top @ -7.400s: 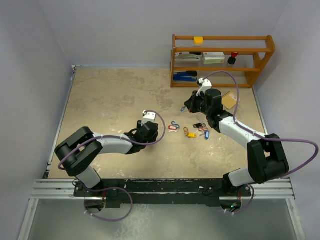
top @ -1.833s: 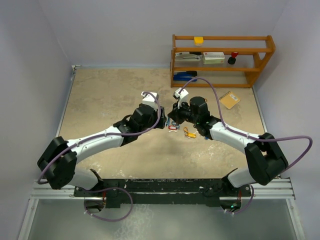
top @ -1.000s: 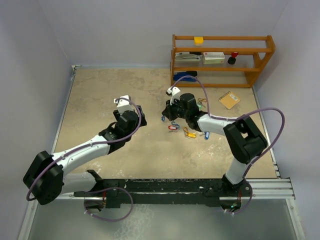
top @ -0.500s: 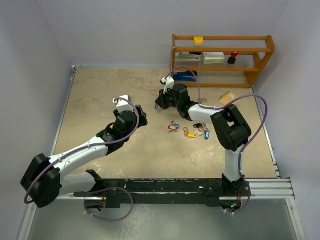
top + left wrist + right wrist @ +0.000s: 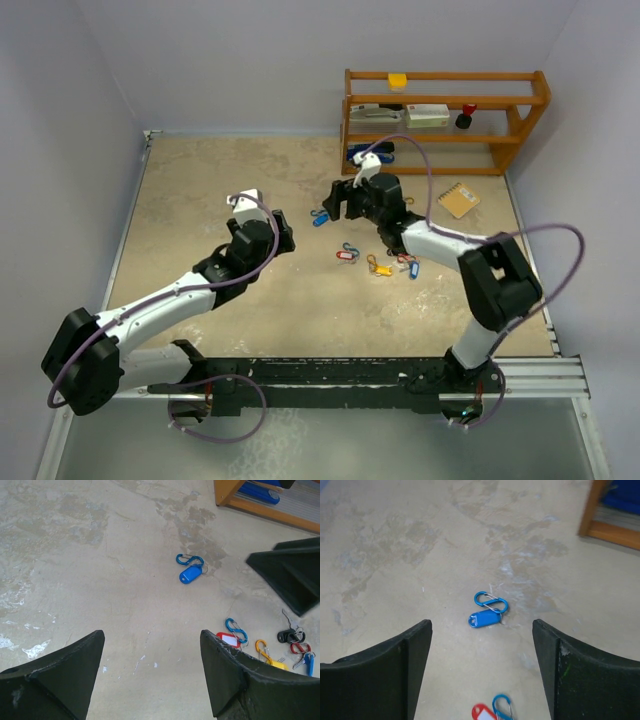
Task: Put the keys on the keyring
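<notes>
Keys (image 5: 383, 269) with coloured tags lie in a small bunch on the table (image 5: 220, 180), closest to the arm bases; the left wrist view shows a red tag (image 5: 229, 639), a yellow one and a black one there, with coloured clips mixed in among them; a bit further back and off to the left, the left gripper (image 5: 283, 228) hangs above the bare table with its two fingers spread wide and nothing between them; further back again, one blue key (image 5: 320, 217) lies flat on the table by itself, well apart from the bunch; its blue tag (image 5: 485, 619) touches a blue clip (image 5: 491, 602) shaped like an eight; I cannot tell if the two are hooked together; just beside this key, on its right, the right gripper (image 5: 338, 207) hangs with its fingers wide apart too, and it has hold of nothing; from its own camera the blue key sits on the table between and beyond its fingers; a small notebook (image 5: 460, 198) lies further right; a wooden shelf (image 5: 440, 138) stands at the very back.
</notes>
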